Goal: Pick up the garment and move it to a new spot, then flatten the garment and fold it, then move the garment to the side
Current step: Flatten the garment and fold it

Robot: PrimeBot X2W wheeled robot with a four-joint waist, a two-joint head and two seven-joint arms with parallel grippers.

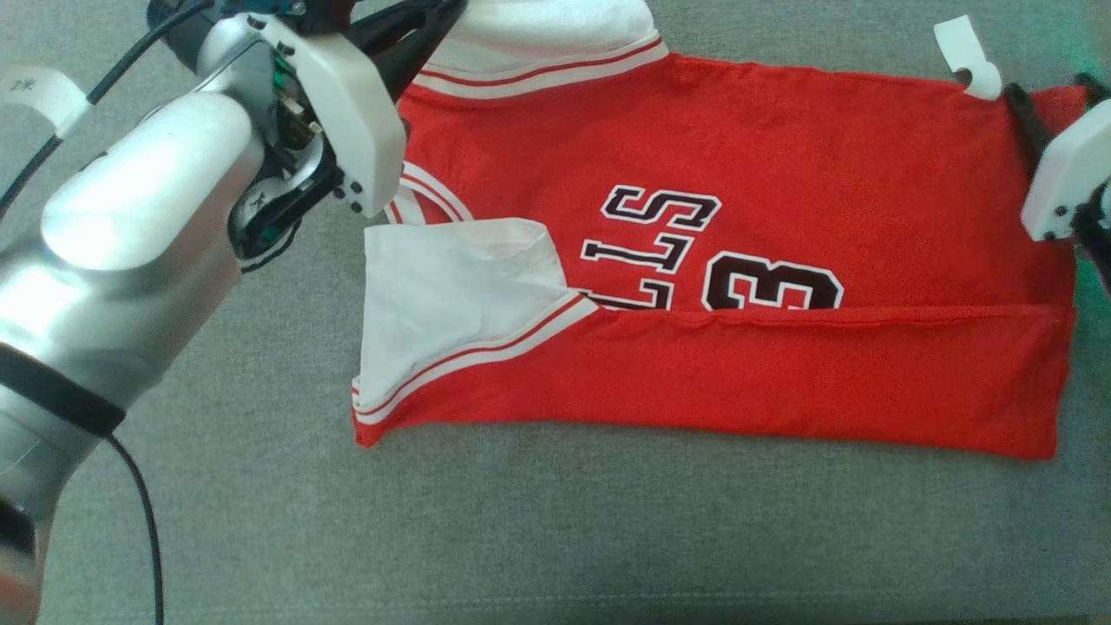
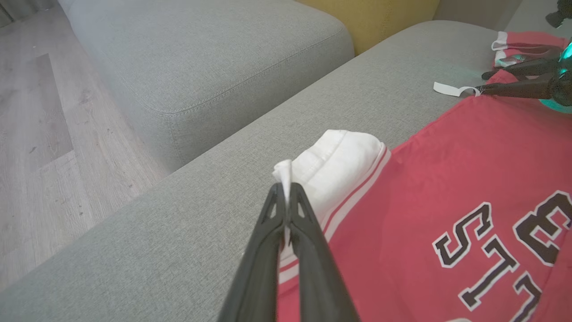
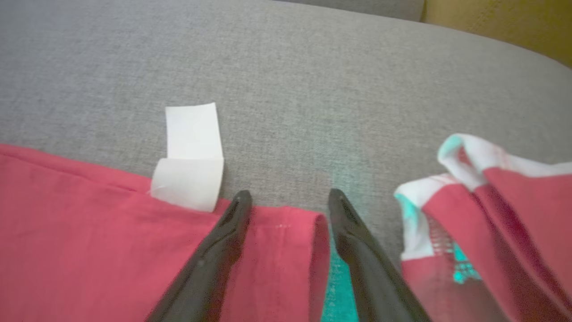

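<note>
grey sofa cushion [image 1: 521,538] under red jersey [image 1: 738,174]; wood floor [image 2: 44,134] beside

The red jersey [image 1: 781,156] carries black block letters [image 1: 647,247] edged in white, lying sideways in the head view: an S and two Ls can be read, while the next letter is partly covered by the white sleeve and the folded-up lower edge. Just beside them is a large figure 3 [image 1: 772,285] in the same black and white, its lower part cut off by the fold; the left wrist view shows the same S and Ls [image 2: 482,259]. A white paper tag [image 1: 39,94] on the left arm's cable bears a small "2" followed by a star-like mark.
</note>
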